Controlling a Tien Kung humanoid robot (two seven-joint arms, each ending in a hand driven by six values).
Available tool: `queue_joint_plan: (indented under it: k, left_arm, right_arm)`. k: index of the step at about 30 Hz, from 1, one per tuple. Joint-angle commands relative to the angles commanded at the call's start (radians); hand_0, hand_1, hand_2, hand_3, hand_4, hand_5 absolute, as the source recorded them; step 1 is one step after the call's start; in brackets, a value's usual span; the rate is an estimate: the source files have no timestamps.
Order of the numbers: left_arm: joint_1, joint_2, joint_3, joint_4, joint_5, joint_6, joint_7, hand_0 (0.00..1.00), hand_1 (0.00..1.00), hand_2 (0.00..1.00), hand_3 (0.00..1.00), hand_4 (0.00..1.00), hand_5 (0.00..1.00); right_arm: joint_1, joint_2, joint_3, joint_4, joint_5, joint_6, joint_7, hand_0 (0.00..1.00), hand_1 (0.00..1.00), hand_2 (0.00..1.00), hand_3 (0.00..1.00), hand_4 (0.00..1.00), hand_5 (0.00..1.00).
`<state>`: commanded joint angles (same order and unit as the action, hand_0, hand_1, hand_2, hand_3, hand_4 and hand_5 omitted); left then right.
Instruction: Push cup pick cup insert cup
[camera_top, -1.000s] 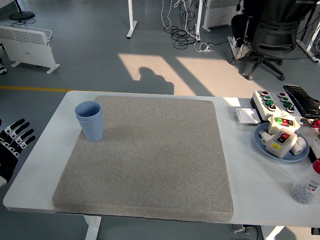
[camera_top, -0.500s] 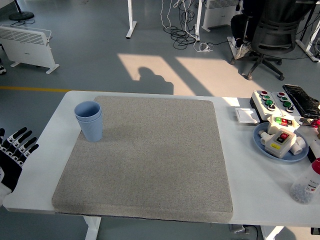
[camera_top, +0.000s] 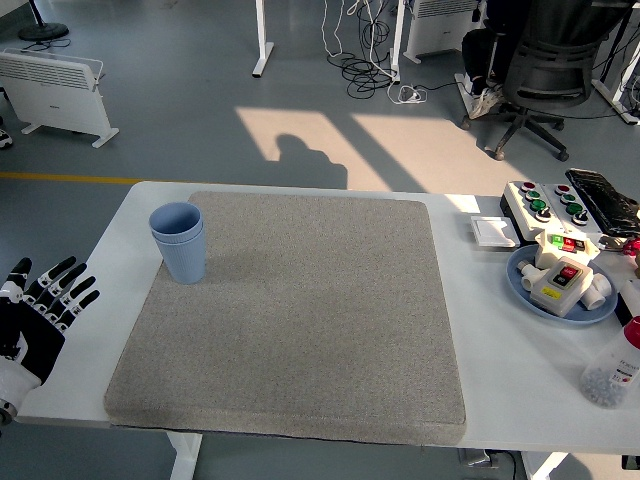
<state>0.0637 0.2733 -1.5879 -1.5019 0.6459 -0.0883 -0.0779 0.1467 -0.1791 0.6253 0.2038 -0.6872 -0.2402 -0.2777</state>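
Two light blue cups (camera_top: 179, 241) stand nested upright, one inside the other, at the far left of the grey mat (camera_top: 300, 310). My left hand (camera_top: 40, 310) is at the table's left edge, below and left of the cups, well apart from them. Its fingers are spread and hold nothing. My right hand is out of view.
On the white table's (camera_top: 500, 340) right side lie a blue plate (camera_top: 530, 290) with a switch box, a button box (camera_top: 545, 203), a small white tray (camera_top: 494, 231) and a clear bottle (camera_top: 612, 372) at the right edge. An office chair (camera_top: 540, 70) stands on the floor beyond.
My left hand has moved right and down, coming further in over the table's left edge. The cups have not moved.
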Motion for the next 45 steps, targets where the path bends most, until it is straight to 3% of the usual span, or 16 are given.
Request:
queue_joint_plan:
  k: [4, 5, 11, 45]
  left_arm:
    - [-0.003, -0.001, 0.005, 0.003, -0.005, 0.006, -0.003, 0.85, 0.859, 0.866, 0.793, 0.686, 0.998]
    - [-0.004, -0.001, 0.007, 0.004, -0.007, 0.009, -0.004, 0.88, 0.885, 0.907, 0.851, 0.678, 0.998]
    - [-0.006, -0.003, 0.012, 0.01, -0.009, 0.021, -0.01, 0.895, 0.896, 0.928, 0.876, 0.679, 0.998]
    - [-0.022, -0.005, 0.034, 0.033, -0.015, 0.031, -0.004, 0.903, 0.904, 0.943, 0.891, 0.661, 0.998]
  right_arm:
    - [-0.001, 0.0, -0.001, 0.0, 0.001, 0.0, 0.0, 0.711, 0.638, 0.644, 0.593, 0.127, 0.414]
    - [-0.001, 0.0, 0.0, 0.0, 0.0, 0.0, 0.001, 0.711, 0.637, 0.645, 0.592, 0.127, 0.413]
    - [-0.001, 0.001, -0.001, 0.001, 0.002, -0.002, 0.0, 0.711, 0.637, 0.645, 0.591, 0.126, 0.414]
    - [-0.001, 0.0, -0.017, 0.001, 0.027, -0.003, 0.009, 0.711, 0.636, 0.646, 0.592, 0.125, 0.416]
